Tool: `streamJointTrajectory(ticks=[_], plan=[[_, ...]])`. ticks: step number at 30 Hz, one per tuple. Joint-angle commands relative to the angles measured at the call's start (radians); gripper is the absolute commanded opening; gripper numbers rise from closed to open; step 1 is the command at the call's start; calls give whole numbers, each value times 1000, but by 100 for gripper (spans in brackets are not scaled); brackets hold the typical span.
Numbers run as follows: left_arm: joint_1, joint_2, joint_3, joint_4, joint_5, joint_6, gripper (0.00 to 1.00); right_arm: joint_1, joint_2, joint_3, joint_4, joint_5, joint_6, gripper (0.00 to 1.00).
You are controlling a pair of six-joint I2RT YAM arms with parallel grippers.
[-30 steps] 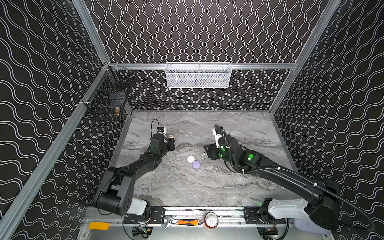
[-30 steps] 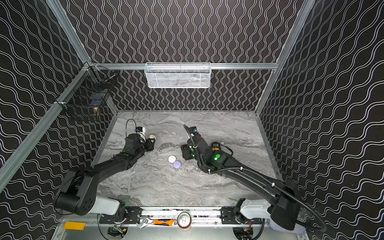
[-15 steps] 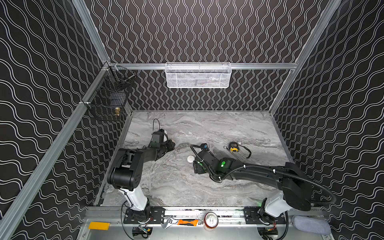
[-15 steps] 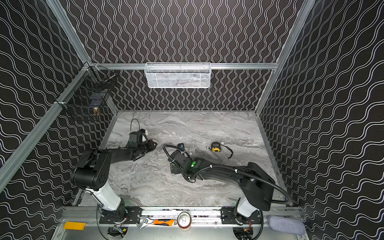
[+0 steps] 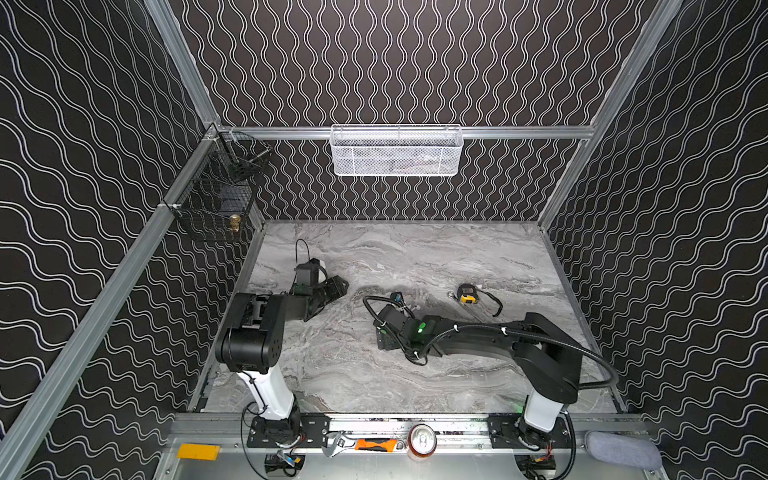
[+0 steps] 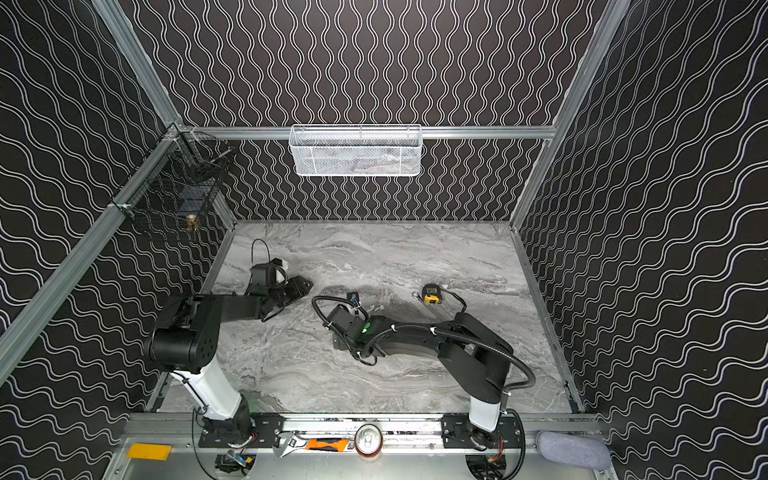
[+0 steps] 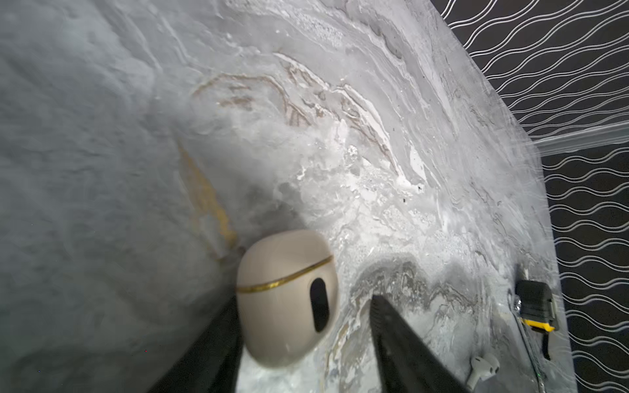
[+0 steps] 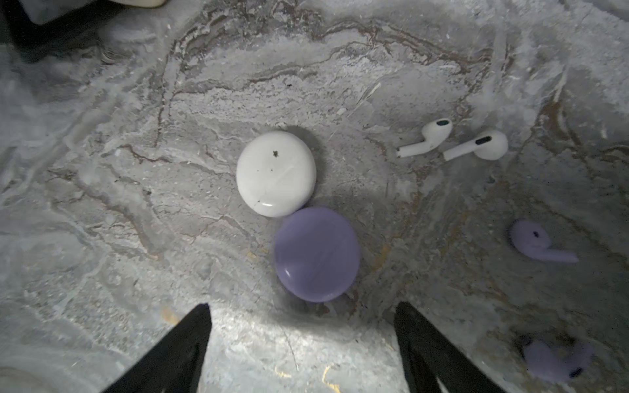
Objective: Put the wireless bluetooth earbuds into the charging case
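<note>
White earbuds (image 8: 431,136) lie apart, beyond the spread right tool (image 8: 303,306).

Marble tabletop (image 5: 415,257): both arms folded low. Position, left gripper (image 5: 341,285): left-rear area, pointing toward centre. Position, right gripper (image 5: 383,343): mid-table, apart from left gripper. Yellow-black tape measure (image 5: 467,293) lies right of centre. White mesh basket (image 5: 397,151) on rear rail; black wire basket (image 5: 216,199) on left rail. Adjustable wrench (image 5: 343,444), can (image 5: 422,440) at front edge.

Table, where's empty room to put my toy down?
Bare marble table lies along the back wall, and between the right arm and front rail. Crowded: white case, lilac case and white earbuds by the right gripper.
</note>
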Motion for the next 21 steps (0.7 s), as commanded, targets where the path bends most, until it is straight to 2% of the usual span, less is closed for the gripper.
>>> streamJointTrajectory(ticks=[1,3,14,21], plan=[[1,-15,-11,-90,-57,25,71,-1,42,40,-55,52,10,87],[1,-37,-13,-117,-81,36,76,-2,65,63,-76,77,11,87],[-9,-275,-115,-108,-234,54,80,-13,192,121,-88,102,-6,88],[-26,-335,-135,-96,-256,62,78,-19,129,34,-81,133,28,86]])
